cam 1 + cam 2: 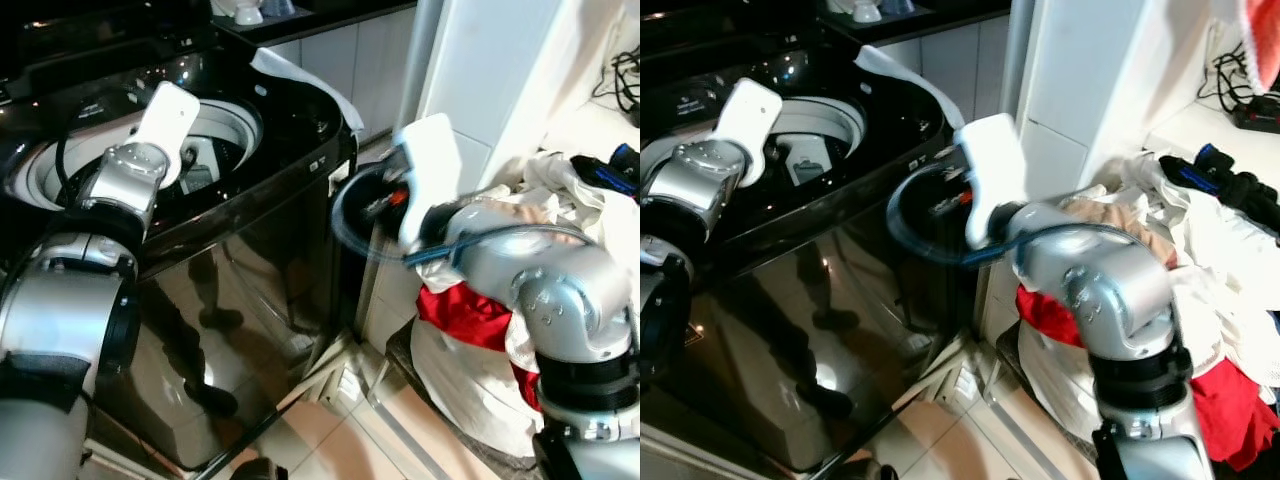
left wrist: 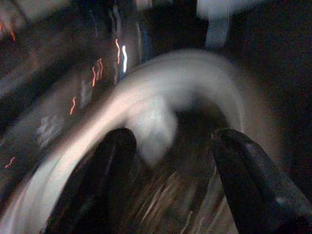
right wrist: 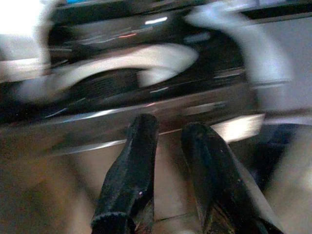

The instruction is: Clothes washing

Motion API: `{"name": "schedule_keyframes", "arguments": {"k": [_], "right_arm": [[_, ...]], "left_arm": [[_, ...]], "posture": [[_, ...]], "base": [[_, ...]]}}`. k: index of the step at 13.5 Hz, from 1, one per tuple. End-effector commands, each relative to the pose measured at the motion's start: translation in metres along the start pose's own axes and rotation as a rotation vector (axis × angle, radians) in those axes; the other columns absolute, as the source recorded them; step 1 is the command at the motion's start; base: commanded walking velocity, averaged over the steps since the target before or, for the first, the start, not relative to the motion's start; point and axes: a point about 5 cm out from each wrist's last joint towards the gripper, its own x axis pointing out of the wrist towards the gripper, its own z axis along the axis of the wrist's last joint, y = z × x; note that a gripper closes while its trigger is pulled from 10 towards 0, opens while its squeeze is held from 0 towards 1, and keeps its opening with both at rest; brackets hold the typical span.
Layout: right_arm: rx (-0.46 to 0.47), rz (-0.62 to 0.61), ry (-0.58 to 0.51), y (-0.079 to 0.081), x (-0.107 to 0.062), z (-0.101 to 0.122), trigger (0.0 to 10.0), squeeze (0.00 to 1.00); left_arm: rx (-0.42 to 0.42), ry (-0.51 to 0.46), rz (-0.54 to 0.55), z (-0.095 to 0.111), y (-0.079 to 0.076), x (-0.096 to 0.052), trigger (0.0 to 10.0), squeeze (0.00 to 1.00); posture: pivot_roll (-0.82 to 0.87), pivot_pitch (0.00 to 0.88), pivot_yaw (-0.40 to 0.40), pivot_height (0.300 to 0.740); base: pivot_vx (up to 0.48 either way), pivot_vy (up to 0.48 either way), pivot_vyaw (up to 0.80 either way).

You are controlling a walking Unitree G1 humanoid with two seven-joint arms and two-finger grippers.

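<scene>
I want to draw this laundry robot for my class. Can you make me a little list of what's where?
Washer: black top-loading washing machine, lid up, white drum rim showing
Left hand: over the drum opening, fingers apart, holding nothing
Right hand: beside the washer, pointing towards it, fingers a little apart, holding nothing
Clothes: pile of laundry on the robot's right, white and red pieces
Floor: pale tiles

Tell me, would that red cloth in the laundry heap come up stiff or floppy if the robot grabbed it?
Probably floppy: the red cloth sags in soft folds among the heap of clothes. Likely light, being thin fabric. It may drag neighbours along, since white pieces lie over and under it.
</scene>
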Motion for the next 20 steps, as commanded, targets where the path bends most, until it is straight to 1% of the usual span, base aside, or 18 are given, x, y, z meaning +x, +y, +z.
{"name": "schedule_keyframes", "arguments": {"k": [1,2,3,4,5,6,7,8,9,10,12,14,15,16,17,18,19,20], "right_arm": [[0.002,-0.16,-0.07,-0.03,-0.004,0.015,10.0,0.0],[-0.016,-0.26,-0.089,-0.05,-0.007,0.021,10.0,0.31],[-0.088,-0.359,-0.102,-0.077,-0.011,0.029,10.0,1.0],[-0.18,-0.436,-0.087,-0.101,-0.016,0.034,10.0,1.0],[-0.243,-0.475,-0.068,-0.118,-0.02,0.037,10.0,1.0],[-0.28,-0.5,-0.054,-0.13,-0.023,0.04,10.0,1.0],[-0.295,-0.522,-0.041,-0.146,-0.027,0.042,10.0,1.0],[-0.309,-0.536,-0.03,-0.154,-0.029,0.043,10.0,1.0],[-0.333,-0.558,0.008,-0.176,-0.036,0.043,10.0,1.0],[-0.337,-0.56,0.018,-0.181,-0.038,0.043,10.0,1.0],[-0.324,-0.57,0.046,-0.198,-0.046,0.043,10.0,1.0],[-0.324,-0.596,0.072,-0.209,-0.053,0.044,10.0,1.0],[-0.33,-0.62,0.097,-0.213,-0.057,0.042,10.0,1.0],[-0.322,-0.649,0.11,-0.217,-0.061,0.042,10.0,1.0],[-0.306,-0.663,0.129,-0.22,-0.065,0.04,10.0,1.0],[-0.276,-0.677,0.177,-0.225,-0.07,0.034,10.0,0.59],[-0.241,-0.683,0.222,-0.229,-0.076,0.026,10.0,0.0],[-0.199,-0.679,0.24,-0.232,-0.079,0.02,10.0,0.0]], "left_arm": [[-0.137,-0.171,-0.002,0.026,0.0,-0.003,10.0,0.0],[-0.268,-0.229,-0.022,0.03,-0.002,-0.007,10.0,0.0],[-0.28,-0.29,0.003,0.029,-0.007,-0.014,10.0,0.0],[-0.302,-0.315,0.001,0.026,-0.017,-0.019,10.0,0.0],[-0.331,-0.33,-0.051,0.024,-0.026,-0.023,10.0,0.0],[-0.322,-0.364,-0.072,0.023,-0.033,-0.028,10.0,0.0],[-0.329,-0.405,-0.122,0.023,-0.041,-0.035,10.0,0.0],[-0.353,-0.426,-0.153,0.025,-0.047,-0.039,10.0,0.0],[-0.447,-0.371,-0.325,0.024,-0.067,-0.052,10.0,0.0],[-0.456,-0.374,-0.399,0.025,-0.074,-0.057,10.0,0.0],[-0.31,-0.404,-0.488,0.023,-0.092,-0.067,10.0,0.0],[-0.312,-0.395,-0.643,0.027,-0.106,-0.081,10.0,0.0],[-0.301,-0.394,-0.744,0.029,-0.114,-0.091,10.0,0.0],[-0.264,-0.402,-0.836,0.029,-0.121,-0.1,10.0,0.0],[-0.246,-0.381,-0.888,0.025,-0.125,-0.105,10.0,0.0],[-0.237,-0.366,-0.908,0.023,-0.128,-0.108,10.0,0.0],[-0.228,-0.361,-0.916,0.021,-0.129,-0.11,10.0,0.0],[-0.224,-0.352,-0.926,0.021,-0.129,-0.111,10.0,0.0]], "posture": [[0.02,0.0,0.04,0.74],[0.02,0.0,0.041,0.74],[0.02,0.0,0.04,0.74],[0.03,0.0,0.036,0.74],[0.03,0.0,0.035,0.74],[0.03,0.0,0.033,0.74],[0.04,0.0,0.032,0.74],[0.04,0.0,0.032,0.74],[0.04,0.0,0.03,0.74],[0.04,0.0,0.03,0.74],[0.05,0.0,0.032,0.74],[0.05,0.0,0.032,0.74],[0.05,0.0,0.032,0.74],[0.06,0.0,0.028,0.74],[0.06,0.0,0.028,0.74],[0.06,0.0,0.028,0.74],[0.06,0.0,0.029,0.74],[0.06,0.0,0.031,0.74]], "base": [[0.0,0.0,0.0],[0.0,0.0,0.0],[0.0,0.0,0.0],[0.0,0.0,0.0],[0.0,0.0,0.0],[0.0,0.0,0.0],[0.0,0.0,0.0],[0.0,0.0,0.0],[0.0,0.0,0.0],[0.0,0.0,0.0],[0.0,0.0,0.0],[0.0,0.0,0.0],[0.0,0.0,0.0],[0.0,0.0,0.0],[0.0,0.0,0.0],[0.0,0.0,0.0],[0.0,0.0,0.0],[0.0,0.0,0.0]]}}
